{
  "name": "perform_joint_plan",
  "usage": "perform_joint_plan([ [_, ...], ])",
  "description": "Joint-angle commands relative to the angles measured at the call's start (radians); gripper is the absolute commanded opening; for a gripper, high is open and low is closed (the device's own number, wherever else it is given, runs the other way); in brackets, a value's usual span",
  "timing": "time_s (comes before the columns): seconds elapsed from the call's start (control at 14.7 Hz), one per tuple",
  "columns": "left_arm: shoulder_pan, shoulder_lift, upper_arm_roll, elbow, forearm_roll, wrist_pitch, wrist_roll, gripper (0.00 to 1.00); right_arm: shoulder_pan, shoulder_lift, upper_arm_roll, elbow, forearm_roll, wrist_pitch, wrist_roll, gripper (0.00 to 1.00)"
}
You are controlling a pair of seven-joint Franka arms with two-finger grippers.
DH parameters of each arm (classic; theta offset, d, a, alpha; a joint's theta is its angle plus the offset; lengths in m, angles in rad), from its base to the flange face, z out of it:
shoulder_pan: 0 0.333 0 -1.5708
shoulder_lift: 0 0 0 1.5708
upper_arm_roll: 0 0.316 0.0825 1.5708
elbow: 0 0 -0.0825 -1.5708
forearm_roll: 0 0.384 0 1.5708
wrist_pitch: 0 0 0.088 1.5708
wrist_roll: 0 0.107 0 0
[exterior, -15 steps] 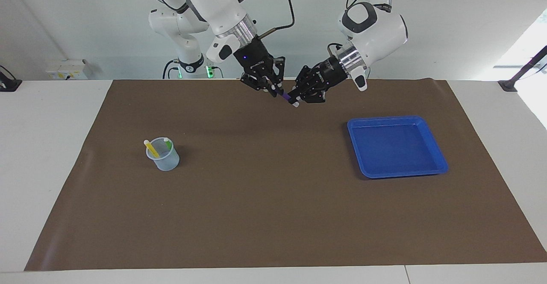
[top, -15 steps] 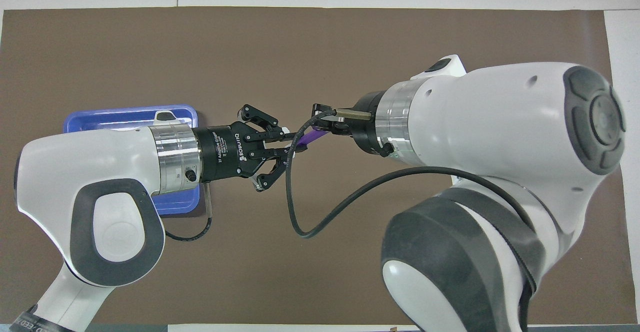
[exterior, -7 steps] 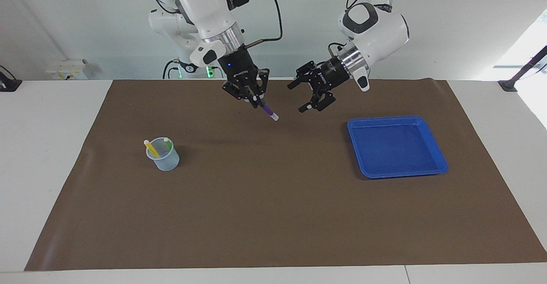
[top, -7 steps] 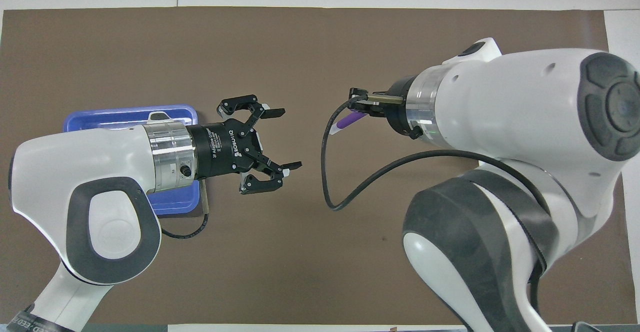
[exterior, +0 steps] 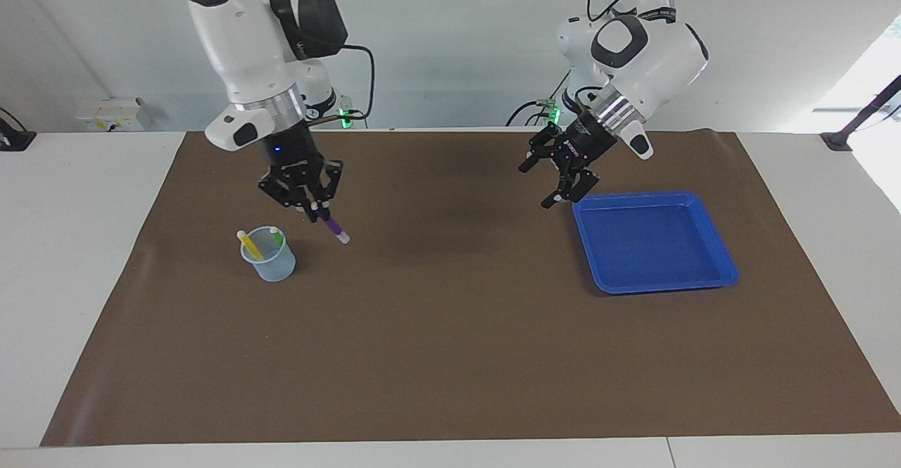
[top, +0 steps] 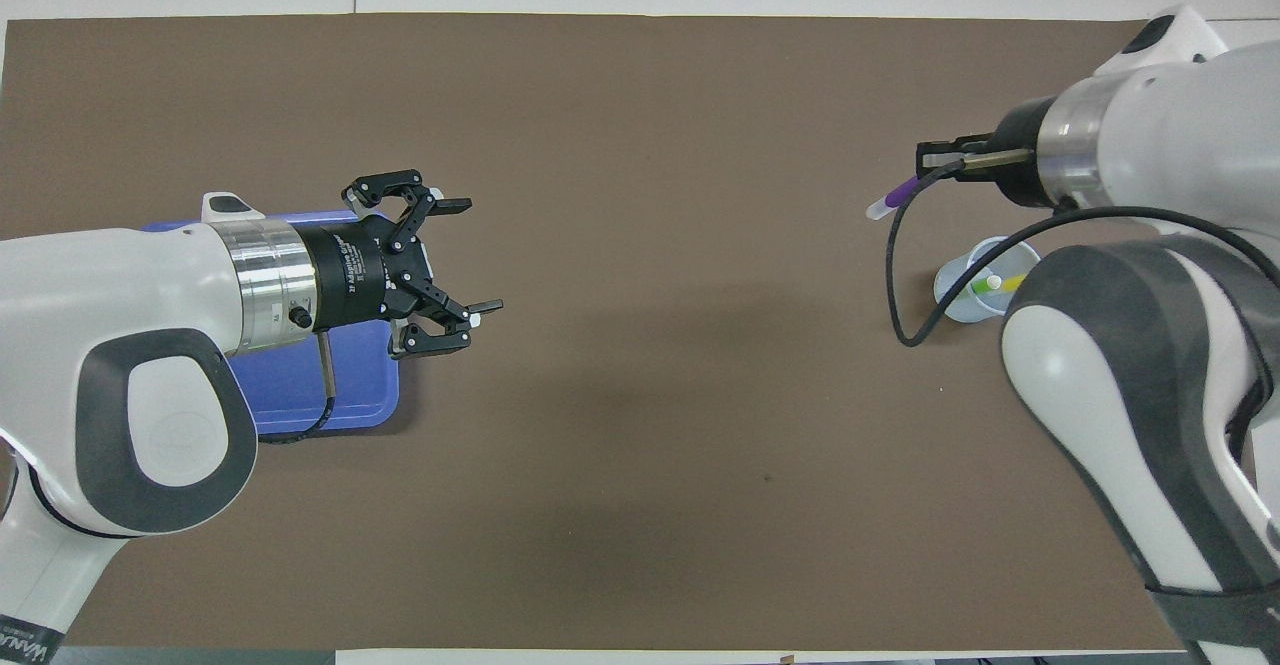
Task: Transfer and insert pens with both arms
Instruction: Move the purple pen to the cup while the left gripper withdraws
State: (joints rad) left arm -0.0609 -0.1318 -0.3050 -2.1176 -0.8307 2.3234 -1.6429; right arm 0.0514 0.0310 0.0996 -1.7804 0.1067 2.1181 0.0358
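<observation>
The purple pen (exterior: 331, 228) (top: 901, 190) hangs slantwise in my right gripper (exterior: 314, 208) (top: 932, 159), which is shut on its upper end; the whitish cap end points down. It hovers over the mat just beside the clear cup (exterior: 270, 260) (top: 966, 295), toward the table's middle. Standing in that cup are the yellow pen (exterior: 248, 243) (top: 1014, 284) and the green pen (exterior: 278, 238) (top: 985, 288). My left gripper (exterior: 540, 185) (top: 478, 255) is open with nothing between its fingers, in the air by the blue tray's corner.
A shallow blue tray (exterior: 654, 239) (top: 300, 400) lies toward the left arm's end of the brown mat (exterior: 450, 327). The farther parts of my two white arms, with green lights (exterior: 343, 117), show at the robots' edge of the table. A black cable (top: 895, 295) loops from the right wrist.
The left gripper let go of the purple pen, opened and drew back toward the tray. The right gripper carried the pen from the table's middle over to the cup.
</observation>
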Motion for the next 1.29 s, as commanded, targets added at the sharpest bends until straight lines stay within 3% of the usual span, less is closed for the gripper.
perform_joint_plan([
  [0.0, 0.084, -0.020, -0.002, -0.016, 0.091, -0.050, 0.024, 1.00, -0.002, -0.032, -0.058, -0.053, -0.045, 0.008, -0.120, 0.00],
  [0.14, 0.114, -0.019, -0.003, -0.005, 0.186, -0.116, 0.143, 1.00, -0.002, -0.042, -0.084, -0.068, -0.114, 0.002, -0.151, 0.00],
  [0.34, 0.140, -0.016, 0.000, 0.040, 0.304, -0.273, 0.424, 1.00, -0.002, -0.095, -0.110, -0.183, -0.130, 0.016, -0.175, 0.00],
  [0.75, 0.176, 0.070, 0.003, 0.272, 0.617, -0.602, 0.841, 1.00, -0.004, -0.152, -0.133, -0.321, -0.240, 0.117, -0.177, 0.00],
  [1.23, 0.249, 0.101, 0.007, 0.493, 0.821, -0.900, 1.388, 1.00, -0.002, -0.187, -0.147, -0.425, -0.237, 0.163, -0.165, 0.00],
])
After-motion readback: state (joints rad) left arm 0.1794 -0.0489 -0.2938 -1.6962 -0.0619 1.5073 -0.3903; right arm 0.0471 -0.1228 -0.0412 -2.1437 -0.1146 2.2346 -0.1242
